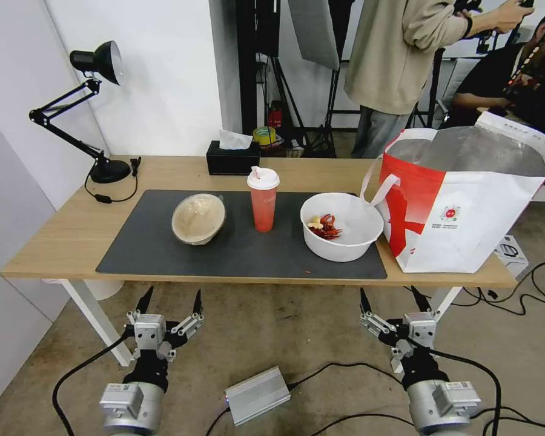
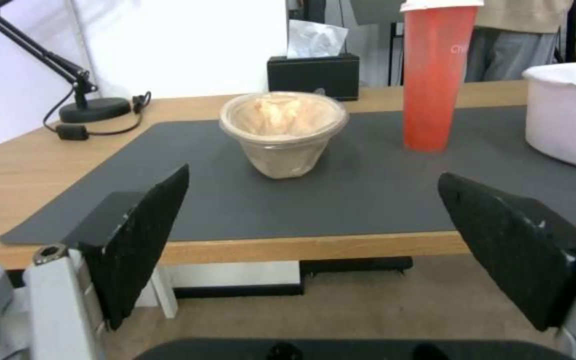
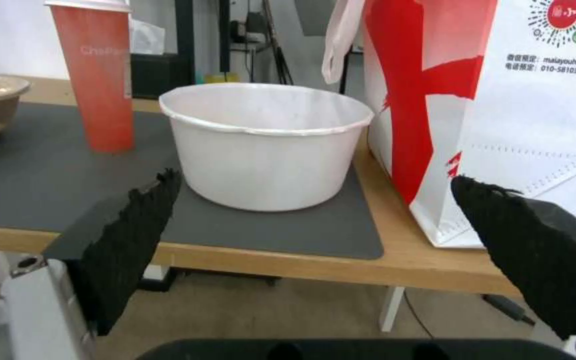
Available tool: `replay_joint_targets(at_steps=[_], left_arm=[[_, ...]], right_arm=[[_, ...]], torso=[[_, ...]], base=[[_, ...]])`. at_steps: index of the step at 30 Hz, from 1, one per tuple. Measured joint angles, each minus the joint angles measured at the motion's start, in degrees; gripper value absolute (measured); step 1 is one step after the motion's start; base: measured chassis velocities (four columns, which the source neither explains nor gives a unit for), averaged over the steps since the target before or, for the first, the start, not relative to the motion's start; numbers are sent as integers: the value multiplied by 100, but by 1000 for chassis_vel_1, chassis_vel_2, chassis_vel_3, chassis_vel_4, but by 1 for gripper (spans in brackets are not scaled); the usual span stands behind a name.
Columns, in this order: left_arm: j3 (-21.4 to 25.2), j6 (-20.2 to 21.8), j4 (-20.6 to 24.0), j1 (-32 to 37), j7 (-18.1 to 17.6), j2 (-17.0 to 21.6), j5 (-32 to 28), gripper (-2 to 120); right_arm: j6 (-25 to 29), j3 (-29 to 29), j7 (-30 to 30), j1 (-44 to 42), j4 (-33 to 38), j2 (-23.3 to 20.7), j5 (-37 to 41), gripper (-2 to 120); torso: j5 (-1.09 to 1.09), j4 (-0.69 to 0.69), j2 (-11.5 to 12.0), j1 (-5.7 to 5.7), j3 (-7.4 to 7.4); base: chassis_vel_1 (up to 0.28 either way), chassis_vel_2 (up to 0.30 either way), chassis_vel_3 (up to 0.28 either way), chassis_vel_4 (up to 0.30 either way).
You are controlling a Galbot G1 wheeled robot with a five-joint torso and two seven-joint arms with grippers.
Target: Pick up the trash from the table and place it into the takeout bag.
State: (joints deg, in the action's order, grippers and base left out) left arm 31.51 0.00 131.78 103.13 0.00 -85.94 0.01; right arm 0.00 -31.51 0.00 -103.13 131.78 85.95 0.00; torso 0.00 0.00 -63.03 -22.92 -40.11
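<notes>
head: high, facing table | wrists: low, before its front edge | shared: mat

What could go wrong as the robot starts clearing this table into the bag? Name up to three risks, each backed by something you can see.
1. The tall drink cup stands between the beige bowl and the white bowl; an arm reaching past might topple it.
2. The white bowl holds loose red scraps; tilting could spill them.
3. The takeout bag is soft-sided and may shift or sag.
Both the left hand and right hand are open in front of the table.
</notes>
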Motion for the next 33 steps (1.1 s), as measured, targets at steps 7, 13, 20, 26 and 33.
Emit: replay_joint_targets(at_steps=[7, 13, 20, 26, 33], left_arm=[[0, 0, 0, 0, 0, 0, 0, 100], [-80, -221, -246, -193, -272, -82, 134, 100], [-431, -1149, -1134, -902, -1249, -394, 643, 100], [-409, -1623, -1159, -886, -1231, -390, 539, 100], [-414, -1687, -1150, -800, -1199, -385, 522, 100]], right_arm=[[0, 0, 0, 0, 0, 0, 0, 100], [150, -219, 36, 150, -237, -234, 149, 100], [926, -1307, 297, 890, -1314, -1344, 901, 100], [1123, -1396, 163, 942, -1295, -1541, 1153, 100], [1147, -1342, -182, 872, -1047, -1659, 1200, 99]], torso=[[0, 0, 0, 0, 0], [3, 0, 0, 1, 0], [-2, 0, 1, -2, -2], [1, 0, 1, 0, -1], [0, 0, 1, 0, 0]], base=[[0, 0, 0, 0], [0, 0, 0, 0], [0, 0, 0, 0], [0, 0, 0, 0], [0, 0, 0, 0]])
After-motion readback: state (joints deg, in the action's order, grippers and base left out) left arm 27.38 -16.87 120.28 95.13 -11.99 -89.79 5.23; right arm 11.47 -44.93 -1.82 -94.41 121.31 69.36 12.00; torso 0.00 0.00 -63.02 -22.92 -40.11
